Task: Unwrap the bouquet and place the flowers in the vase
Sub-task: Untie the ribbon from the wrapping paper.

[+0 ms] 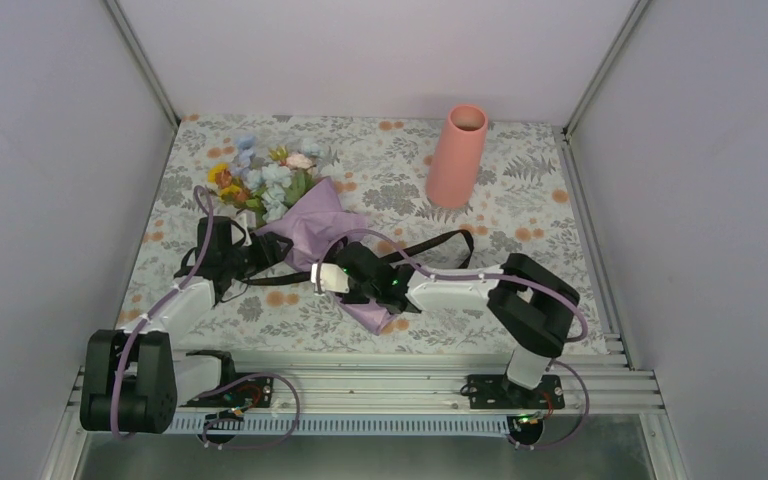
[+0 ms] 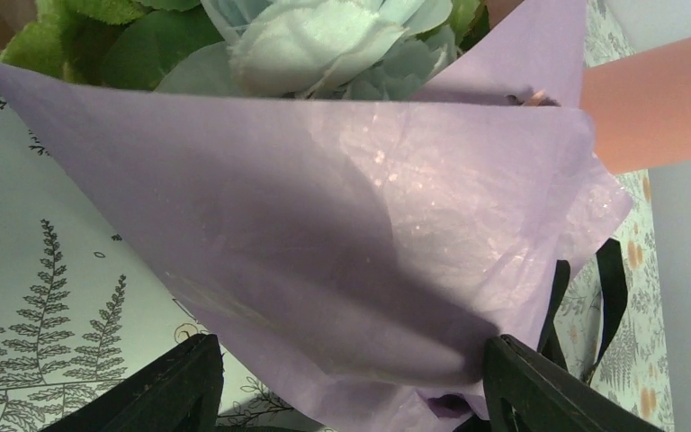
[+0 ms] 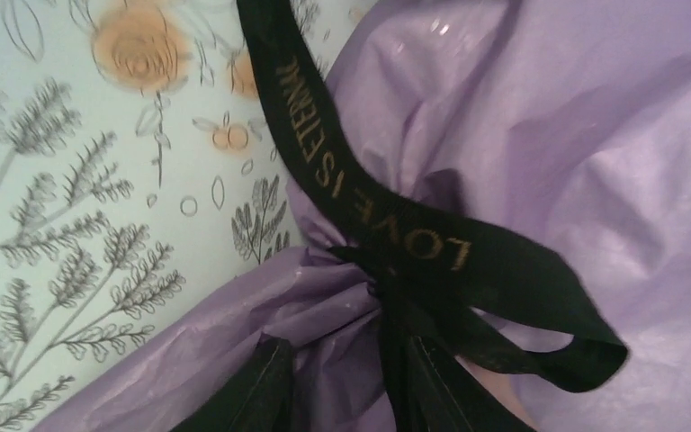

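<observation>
Bouquet (image 1: 305,225) lies flat on the printed tablecloth (image 1: 520,220), running from upper left of the overhead view down to centre. The flowers (image 1: 260,175) fan out at the upper-left end: pale blue, yellow, orange, peach, a little white, with green leaves among them. The lilac paper sheet (image 2: 324,225) is on; it is thin, slightly glossy and creased, wide at the bloom end and gathered to a narrow neck lower centre, with a short tail beyond. A black ribbon (image 3: 387,225) with gold lettering reading "LOVE IS ETERNAL" is knotted round that neck, its loose ends trailing over the cloth. In the left wrist view a pale blue bloom (image 2: 315,40) sits at the top above the paper's edge. Vase (image 1: 457,155) stands upright in the upper right of the overhead view, salmon-pink, plain, nothing showing above its rim, well apart from the bouquet. Left gripper (image 2: 346,382): jaws spread wide either side of the wrapped body, no clamp on it. Right gripper (image 3: 342,396): at the tied neck, jaws narrowly apart with gathered paper and the knot between them; cannot tell whether it pinches them.
</observation>
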Action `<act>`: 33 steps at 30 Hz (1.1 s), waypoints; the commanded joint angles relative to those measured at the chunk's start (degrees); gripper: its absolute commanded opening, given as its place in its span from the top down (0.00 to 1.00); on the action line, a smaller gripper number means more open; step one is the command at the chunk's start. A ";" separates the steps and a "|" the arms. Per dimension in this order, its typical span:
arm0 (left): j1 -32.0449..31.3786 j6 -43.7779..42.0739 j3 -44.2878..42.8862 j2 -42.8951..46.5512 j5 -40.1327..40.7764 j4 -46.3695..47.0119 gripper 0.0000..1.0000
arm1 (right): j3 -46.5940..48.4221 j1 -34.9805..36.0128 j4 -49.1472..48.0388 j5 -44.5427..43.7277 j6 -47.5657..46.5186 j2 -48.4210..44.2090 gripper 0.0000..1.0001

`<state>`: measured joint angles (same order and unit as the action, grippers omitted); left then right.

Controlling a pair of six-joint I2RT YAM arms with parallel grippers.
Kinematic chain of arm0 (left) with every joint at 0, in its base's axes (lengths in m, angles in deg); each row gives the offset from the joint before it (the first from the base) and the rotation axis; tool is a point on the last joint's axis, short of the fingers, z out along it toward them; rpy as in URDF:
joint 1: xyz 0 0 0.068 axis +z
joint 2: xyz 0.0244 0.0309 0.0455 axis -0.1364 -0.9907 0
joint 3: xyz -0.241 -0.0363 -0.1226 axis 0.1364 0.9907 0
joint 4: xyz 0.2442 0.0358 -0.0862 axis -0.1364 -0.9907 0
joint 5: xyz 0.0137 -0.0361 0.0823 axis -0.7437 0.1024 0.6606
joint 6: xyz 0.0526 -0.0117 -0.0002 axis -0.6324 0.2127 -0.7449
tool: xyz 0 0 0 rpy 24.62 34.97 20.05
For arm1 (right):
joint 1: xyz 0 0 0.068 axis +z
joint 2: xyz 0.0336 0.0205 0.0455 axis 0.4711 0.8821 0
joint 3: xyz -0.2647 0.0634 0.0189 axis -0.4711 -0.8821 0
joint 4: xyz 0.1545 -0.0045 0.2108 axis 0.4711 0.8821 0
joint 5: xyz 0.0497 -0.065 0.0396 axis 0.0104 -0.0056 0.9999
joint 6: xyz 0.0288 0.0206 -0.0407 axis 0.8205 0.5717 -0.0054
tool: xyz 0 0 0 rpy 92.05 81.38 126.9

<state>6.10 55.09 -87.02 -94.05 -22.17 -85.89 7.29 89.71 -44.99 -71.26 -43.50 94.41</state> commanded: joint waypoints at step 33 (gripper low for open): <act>-1.47 2.30 -0.37 0.24 -3.46 1.81 0.28 | 6.33 -0.54 -4.62 -7.79 -9.92 7.76 0.68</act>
<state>4.92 56.75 -87.00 -92.92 -24.66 -86.29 11.71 89.58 -50.15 -78.26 -51.85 100.00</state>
